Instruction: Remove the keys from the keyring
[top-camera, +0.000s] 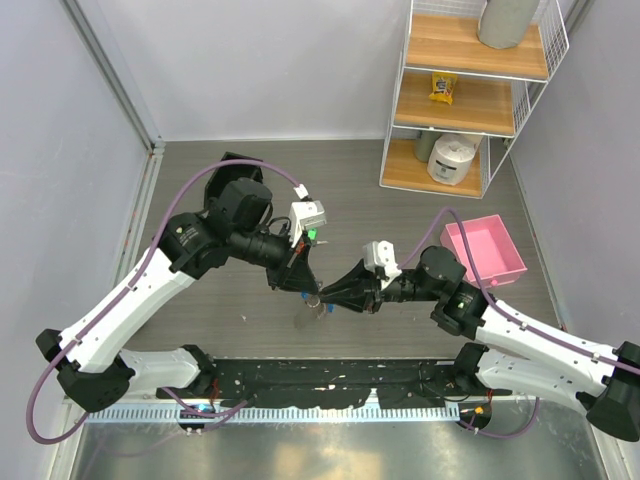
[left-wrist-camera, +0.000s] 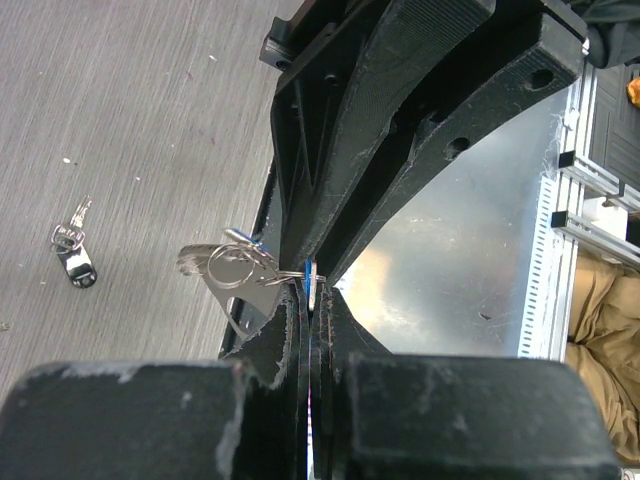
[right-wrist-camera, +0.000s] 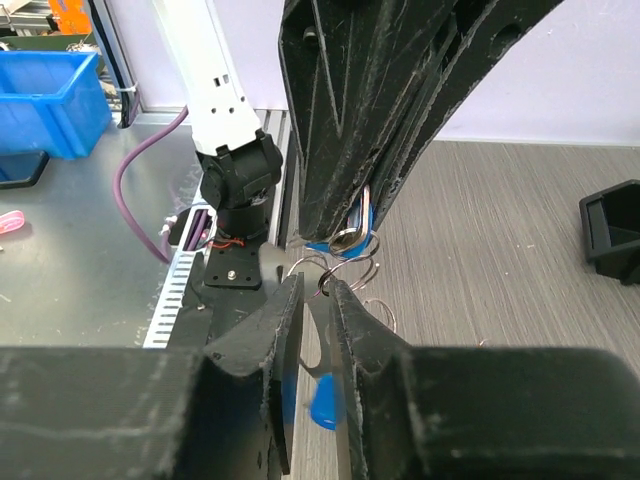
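Above the table (top-camera: 350, 190), well left of the pink tray (top-camera: 487, 250), the left pincer (left-wrist-camera: 312, 300) is pressed together on the blue-headed key (left-wrist-camera: 312, 272). The right pincer (right-wrist-camera: 318, 290) is still part open at the keyring (left-wrist-camera: 248, 305). Best to hold the ring steady and work the key round the coil. Farther from the tray lies a black-headed key (left-wrist-camera: 74, 262), seemingly already off.

Bright, even light from overhead fills the scene, and the arms throw only soft, faint shadows on the grey wood-grain counter (top-camera: 340, 170). In both wrist views the near black plastic fingers (left-wrist-camera: 150, 420) are blurred. Beyond them, the bare metal sheet (left-wrist-camera: 470, 260) at the near edge glares white, and the silvery keyring (left-wrist-camera: 233, 270) glints.
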